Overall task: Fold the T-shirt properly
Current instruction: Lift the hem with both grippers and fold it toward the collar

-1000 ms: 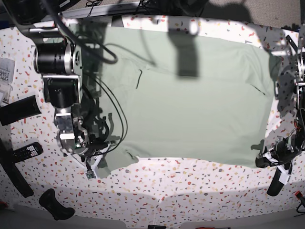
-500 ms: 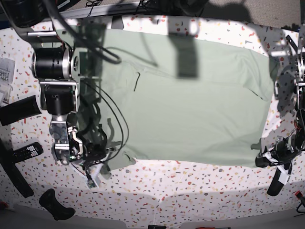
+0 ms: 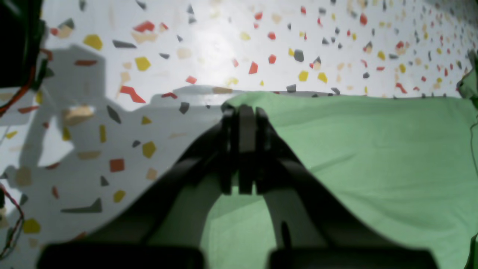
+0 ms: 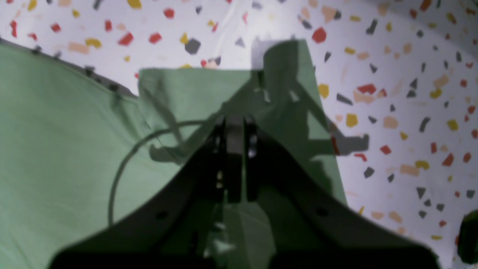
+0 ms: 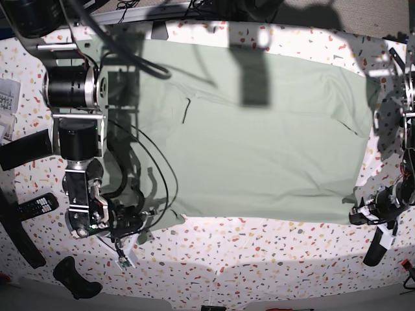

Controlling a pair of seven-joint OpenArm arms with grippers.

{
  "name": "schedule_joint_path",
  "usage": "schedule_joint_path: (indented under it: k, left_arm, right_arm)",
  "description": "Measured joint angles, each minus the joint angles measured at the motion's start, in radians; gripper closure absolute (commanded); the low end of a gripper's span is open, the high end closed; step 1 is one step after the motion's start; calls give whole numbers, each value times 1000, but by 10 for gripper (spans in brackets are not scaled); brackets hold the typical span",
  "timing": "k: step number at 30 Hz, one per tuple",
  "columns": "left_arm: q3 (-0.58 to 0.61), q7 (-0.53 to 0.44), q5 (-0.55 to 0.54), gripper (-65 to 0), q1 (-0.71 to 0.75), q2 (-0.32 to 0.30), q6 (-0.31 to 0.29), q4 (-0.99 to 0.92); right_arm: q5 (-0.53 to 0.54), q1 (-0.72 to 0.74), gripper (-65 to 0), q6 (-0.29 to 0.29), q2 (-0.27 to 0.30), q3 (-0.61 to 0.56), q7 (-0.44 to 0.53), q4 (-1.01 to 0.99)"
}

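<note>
Flat across the white terrazzo-patterned tabletop (image 5: 259, 249), speckled with red, yellow and grey chips, lies the large pale sage-green short-sleeved cloth T-shirt (image 5: 259, 142), spread wide and filling most of the middle of the base view. Crossed near its top by broad dark shadows. No print, brand or label legible anywhere on the cloth; too small to read in any view.

At the near corner on the base view's left, the black right gripper (image 4: 235, 123) above the green cloth: jaws drawn together with no fabric between them, a thin black cable (image 5: 162, 175) looping over the shirt just beside. Above it, the silver-and-black arm joints (image 5: 74, 87).

At the opposite near corner, on the base view's right, the black left gripper (image 3: 242, 112), jaws pressed together right at the shirt's hem edge, cloth lying under and beside the tips; whether fabric is truly caught between them, cannot tell.

Off to the far left edge of the table, a black remote control with small buttons (image 5: 35, 207), markings unreadable, and a white printed paper sheet (image 5: 6, 97), text too small to make out.
</note>
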Motion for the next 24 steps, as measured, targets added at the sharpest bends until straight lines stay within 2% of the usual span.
schedule_joint_path:
  k: [2, 4, 6, 8, 11, 12, 18, 22, 24]
  left_arm:
    - [0, -1, 0, 0, 0, 0, 0, 0]
    - [0, -1, 0, 0, 0, 0, 0, 0]
    - [0, 6, 0, 0, 0, 0, 0, 0]
    - [0, 16, 0, 0, 0, 0, 0, 0]
    - [0, 26, 0, 0, 0, 0, 0, 0]
    - [0, 26, -1, 0, 0, 0, 0, 0]
    - [0, 26, -1, 0, 0, 0, 0, 0]
    - [0, 26, -1, 0, 0, 0, 0, 0]
    - [0, 26, -1, 0, 0, 0, -1, 0]
  right_arm:
    - [0, 0, -162, 0, 3, 0, 6, 0]
    - [1, 0, -263, 0, 2, 0, 56, 0]
    - [2, -2, -320, -4, -4, 0, 125, 0]
    - [3, -8, -321, -62, -7, 0, 213, 0]
    - [4, -14, -321, -190, -5, 0, 222, -14]
    - [2, -15, -320, -206, -2, 1, 216, -35]
    - [4, -15, -316, -214, -4, 1, 258, -240]
    - [1, 7, -217, -233, -2, 1, 319, -358]
    - [1, 5, -126, -233, -1, 1, 324, -365]
